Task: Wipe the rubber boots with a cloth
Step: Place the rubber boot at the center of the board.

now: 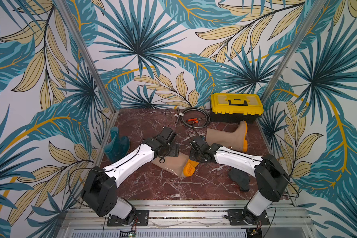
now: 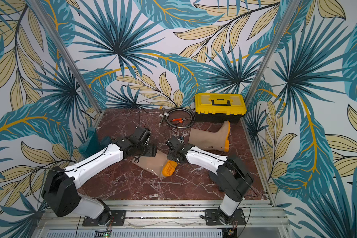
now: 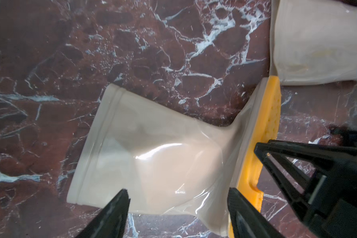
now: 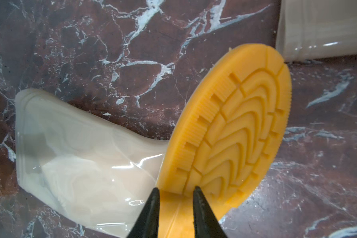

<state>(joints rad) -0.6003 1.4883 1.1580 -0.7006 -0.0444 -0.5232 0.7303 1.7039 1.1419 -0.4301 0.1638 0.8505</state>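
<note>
Left claw (image 3: 178, 190) is hanging spread apart over the centre beige boot (image 3: 153, 156); right claw (image 4: 176, 188) is pinching its orange sole (image 4: 235, 127) on the counter (image 3: 50, 61).

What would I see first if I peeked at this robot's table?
Probably the bright orange sole of the beige boot, which lies on its side in the middle of the marble table. The right gripper is pinching the sole near the middle with its fingers. After that, the yellow toolbox in the back right corner, and the teal boot at the table's left edge.
</note>
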